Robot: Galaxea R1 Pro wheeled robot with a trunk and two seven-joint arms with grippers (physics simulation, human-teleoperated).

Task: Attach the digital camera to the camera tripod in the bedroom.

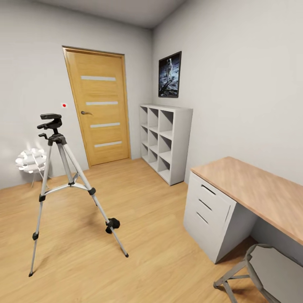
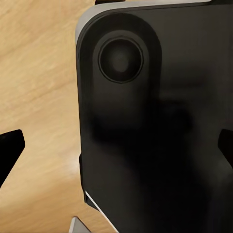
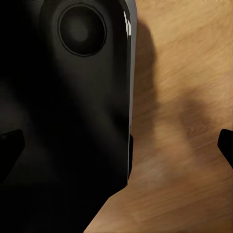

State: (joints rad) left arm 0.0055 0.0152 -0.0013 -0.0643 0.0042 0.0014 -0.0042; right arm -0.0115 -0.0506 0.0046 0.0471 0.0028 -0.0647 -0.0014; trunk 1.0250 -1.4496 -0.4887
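Tripod (image 1: 63, 185) first, from the head view: the camera tripod stands on the light wood floor (image 1: 147, 235) at the left of the picture, legs spread, its long axis upright, the black pan head (image 1: 51, 122) at the top bare of any camera. It lies ahead and to the robot's left, so by my reckoning the left arm is the nearer one for any work at that head. A wooden door (image 1: 101, 109) and a white cube shelf (image 1: 166, 141) stand behind it, a wood-topped desk (image 1: 256, 189) with grey drawers to the right, and a grey stool (image 1: 269, 269) just in front of the desk. I see no digital camera on the desk, but a black object that looks like it lies on the floor by the tripod's right leg.

Left wrist view: the left gripper (image 2: 119, 148) hangs over the wood floor beside a dark rounded panel of the robot's own body (image 2: 160, 121). Its dark fingertips (image 2: 9, 148) sit at the opposite edges, well apart, with nothing between them.

Right wrist view: the right gripper (image 3: 119, 145) looks the same, fingertips (image 3: 10, 145) wide apart and empty, dark body panel on one side, floor on the other.
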